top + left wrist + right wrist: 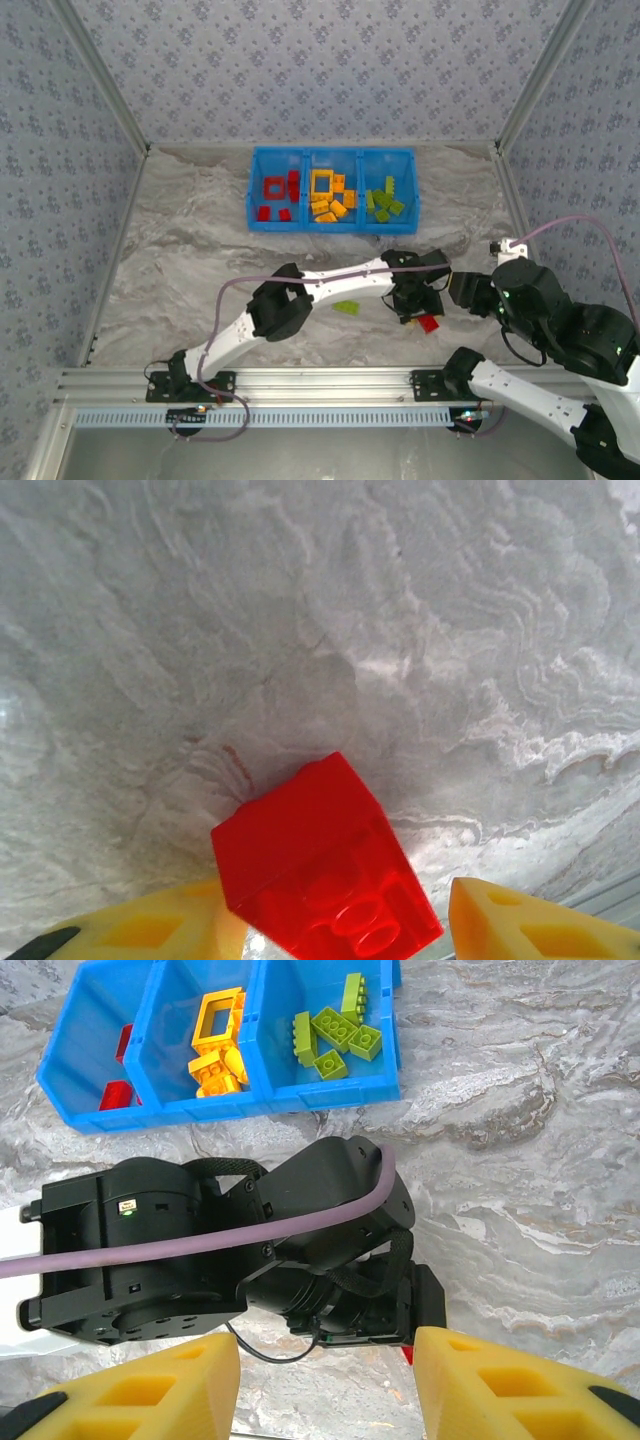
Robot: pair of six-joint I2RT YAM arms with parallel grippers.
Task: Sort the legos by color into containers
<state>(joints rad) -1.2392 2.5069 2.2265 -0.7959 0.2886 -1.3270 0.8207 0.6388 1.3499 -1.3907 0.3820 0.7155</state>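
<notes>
The left gripper [335, 912] straddles a red brick [320, 870] on the table [400, 630], short of the blue tray [330, 228] — jaws apart, not clamped — evidently to fetch it for the red compartment [255, 190]; the right gripper [325, 1345] hangs agape, empty.

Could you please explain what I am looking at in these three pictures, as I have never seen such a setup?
These are two robot arms mounted at a marbled table, each ending in a two-fingered gripper. One picture looks down from above; the other two come from cameras on the wrists. A blue tray holds red, orange and green bricks, sorted by colour. One green brick lies loose. The left gripper stands open around a red brick, not clamped yet. The right gripper is open and empty.
</notes>
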